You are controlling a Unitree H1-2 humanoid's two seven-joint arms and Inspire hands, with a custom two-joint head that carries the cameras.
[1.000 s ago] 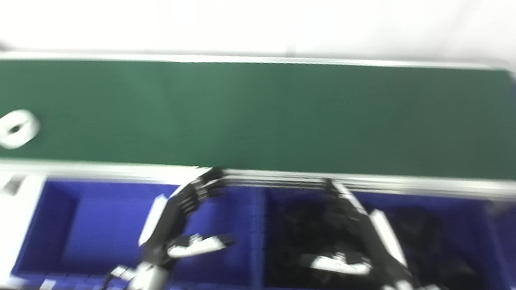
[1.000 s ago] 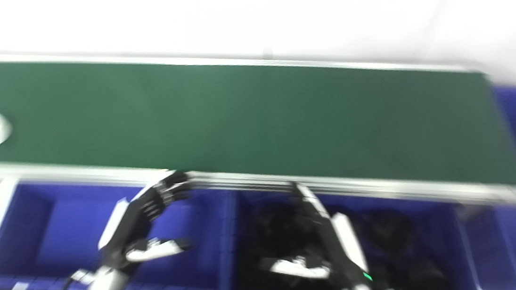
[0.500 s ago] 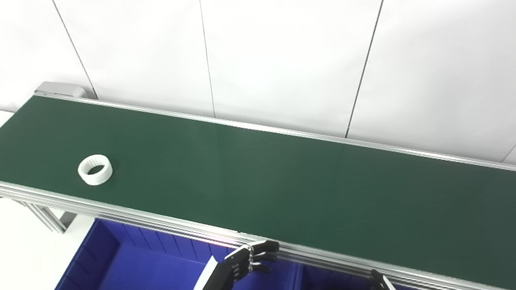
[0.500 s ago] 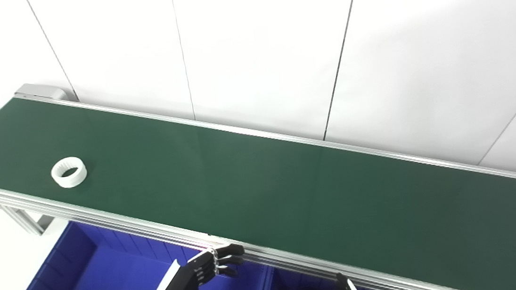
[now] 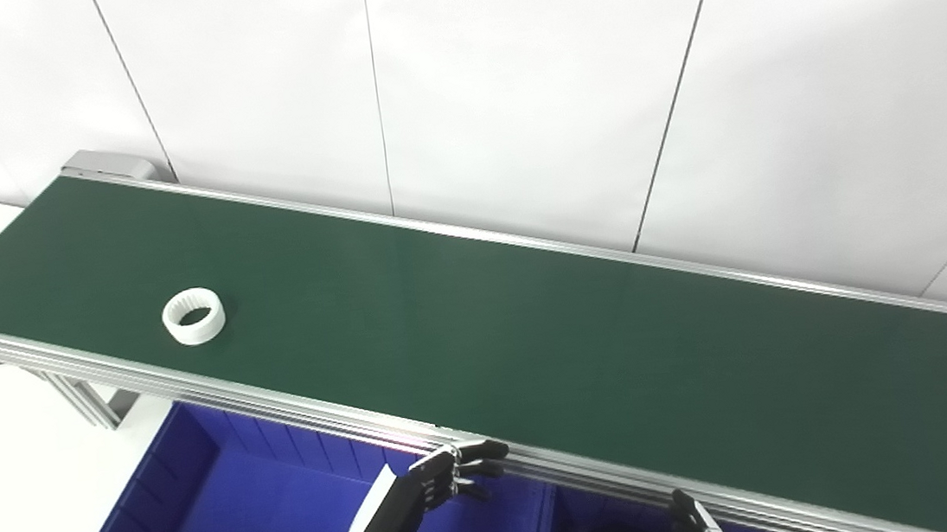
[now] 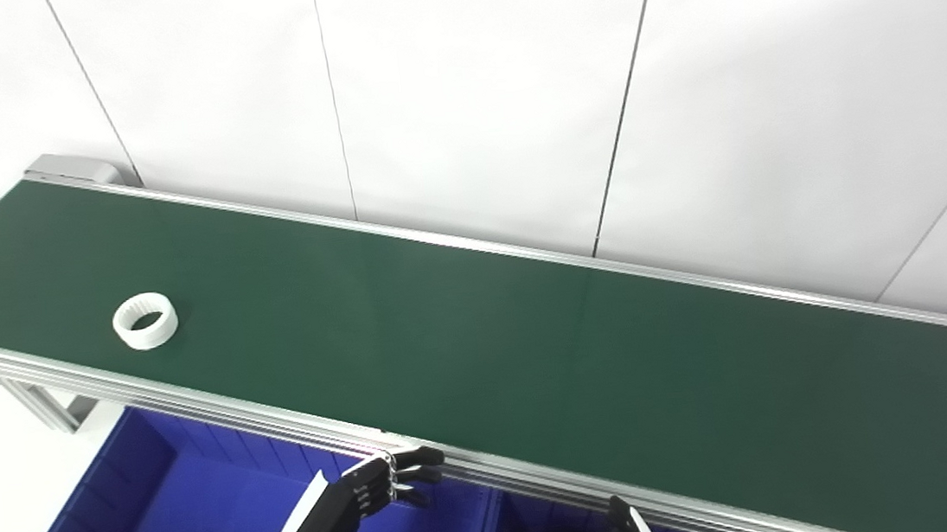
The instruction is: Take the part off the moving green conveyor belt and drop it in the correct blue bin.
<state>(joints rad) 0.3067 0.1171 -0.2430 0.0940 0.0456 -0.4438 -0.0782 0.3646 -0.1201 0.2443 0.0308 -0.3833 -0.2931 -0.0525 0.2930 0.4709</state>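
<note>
Nothing is picked yet: the white ring (image 5: 193, 316) lies on the green belt (image 5: 534, 356), well apart from the released, empty left hand (image 5: 414, 502) over the blue bin (image 5: 202, 518). The right hand (image 5: 697, 527) is barely visible, so its state cannot be told.

Bright even light, sharp focus; soft diagonal shadow on white wall (image 5: 856, 90).

Both head cameras look down along the same conveyor belt (image 5: 533, 347).
</note>
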